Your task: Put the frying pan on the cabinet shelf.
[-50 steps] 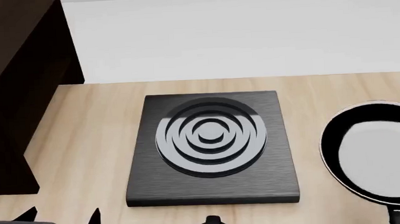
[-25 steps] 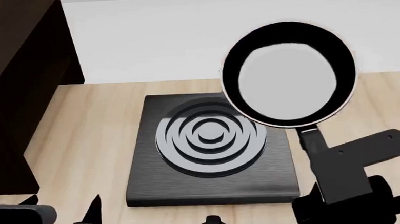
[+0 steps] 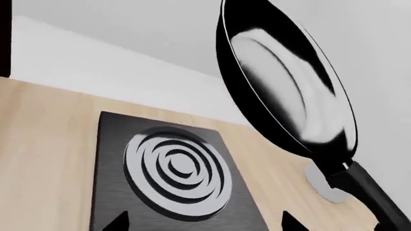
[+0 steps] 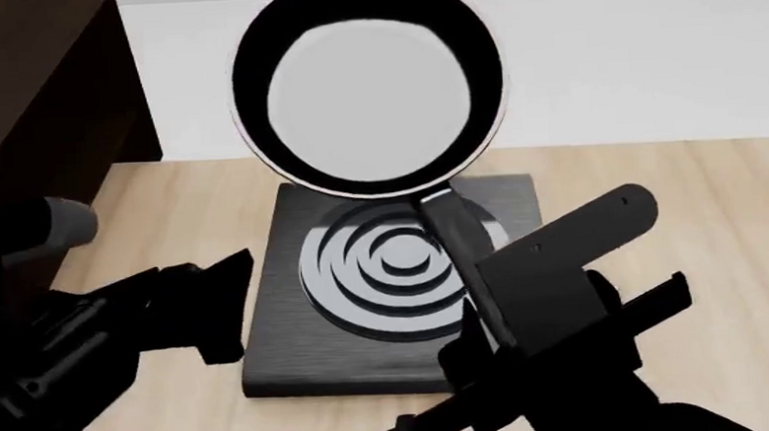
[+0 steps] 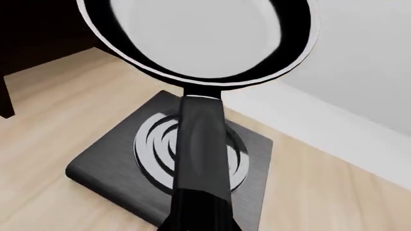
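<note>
Dark cabinet (image 4: 38,145) at desk (image 4: 700,209) left edge. Black square plate (image 4: 406,362) centre. Frying pan (image 4: 367,88) airborne above plate's far edge, handle clenched in right end effector (image 4: 473,270). Left end effector (image 4: 211,304) near plate; grip state unclear.

This looks like a kitchen, rendered in a simulator. A light wooden tabletop (image 4: 674,200) carries a black square plate (image 4: 365,360) with pale rings like a cooktop burner, and a frying pan (image 4: 367,83) hangs over it. A dark wooden cabinet (image 4: 24,126) stands at the side against a plain white wall (image 4: 640,54). A pale round object (image 3: 324,185) on the table may be a cup.
</note>
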Controlling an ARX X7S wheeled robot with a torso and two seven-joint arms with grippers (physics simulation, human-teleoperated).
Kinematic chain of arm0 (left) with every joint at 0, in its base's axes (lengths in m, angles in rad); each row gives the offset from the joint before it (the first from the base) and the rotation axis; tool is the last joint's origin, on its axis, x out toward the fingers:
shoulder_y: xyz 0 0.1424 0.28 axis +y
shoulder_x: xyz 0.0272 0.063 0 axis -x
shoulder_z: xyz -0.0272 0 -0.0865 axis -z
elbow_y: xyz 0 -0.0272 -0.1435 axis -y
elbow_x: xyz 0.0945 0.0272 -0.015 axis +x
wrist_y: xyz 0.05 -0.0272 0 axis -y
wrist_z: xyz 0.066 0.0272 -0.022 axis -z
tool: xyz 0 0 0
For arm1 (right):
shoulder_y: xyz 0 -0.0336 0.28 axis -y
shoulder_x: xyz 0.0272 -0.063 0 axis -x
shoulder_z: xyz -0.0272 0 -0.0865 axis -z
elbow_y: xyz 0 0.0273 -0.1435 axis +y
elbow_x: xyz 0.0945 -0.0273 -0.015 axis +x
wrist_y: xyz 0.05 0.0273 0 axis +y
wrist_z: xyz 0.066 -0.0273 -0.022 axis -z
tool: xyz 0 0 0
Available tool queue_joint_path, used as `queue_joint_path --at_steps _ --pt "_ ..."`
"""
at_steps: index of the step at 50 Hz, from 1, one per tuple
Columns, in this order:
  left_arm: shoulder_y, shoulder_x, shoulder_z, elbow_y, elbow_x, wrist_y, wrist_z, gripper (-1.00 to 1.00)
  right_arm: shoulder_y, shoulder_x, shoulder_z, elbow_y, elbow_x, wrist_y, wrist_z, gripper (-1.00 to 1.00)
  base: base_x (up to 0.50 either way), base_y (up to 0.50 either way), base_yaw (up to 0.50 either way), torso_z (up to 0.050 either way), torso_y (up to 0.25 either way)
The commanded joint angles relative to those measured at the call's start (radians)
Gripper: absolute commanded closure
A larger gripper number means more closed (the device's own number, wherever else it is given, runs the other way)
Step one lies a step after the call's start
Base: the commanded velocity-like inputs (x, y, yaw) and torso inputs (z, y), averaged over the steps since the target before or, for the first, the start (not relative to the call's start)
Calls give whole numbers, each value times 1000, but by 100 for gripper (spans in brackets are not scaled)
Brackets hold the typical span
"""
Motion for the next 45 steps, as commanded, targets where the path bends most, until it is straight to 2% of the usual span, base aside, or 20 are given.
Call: queue_joint_path --at_steps 1,3,7,13,28,29,32,35,45 --pt "-76 12 -67 -66 -180 -73 -36 -100 38 -27 -6 -38 -31 1 -18 100 0 0 0 0 10" --pt "-66 3 -70 -48 -174 -65 -34 -100 43 -29 -7 -50 -29 1 -15 100 0 0 0 0 0" --pt "-52 -1 -82 -22 -262 -102 -66 -100 53 -35 -17 -61 -25 7 -13 100 0 0 0 3 3" --pt "-32 38 -110 -44 -403 -107 -144 -100 59 -45 -15 -73 -12 20 -2 100 0 0 0 0 2" --pt "22 66 -80 -15 -431 -99 -135 -100 74 -51 -35 -78 -9 17 0 100 0 0 0 1 1" --pt "17 72 -83 -33 -484 -100 -178 -100 75 -55 -29 -80 0 27 5 100 0 0 0 0 0" --pt "11 72 -78 -40 -480 -95 -179 -100 73 -57 -24 -81 7 31 7 100 0 0 0 0 3" --pt "0 89 -91 -72 -545 -72 -239 -100 69 -58 -22 -86 14 33 10 100 0 0 0 0 0" --pt "-38 112 -75 -93 -607 -49 -289 -100 61 -61 -39 -103 18 36 20 100 0 0 0 0 2"
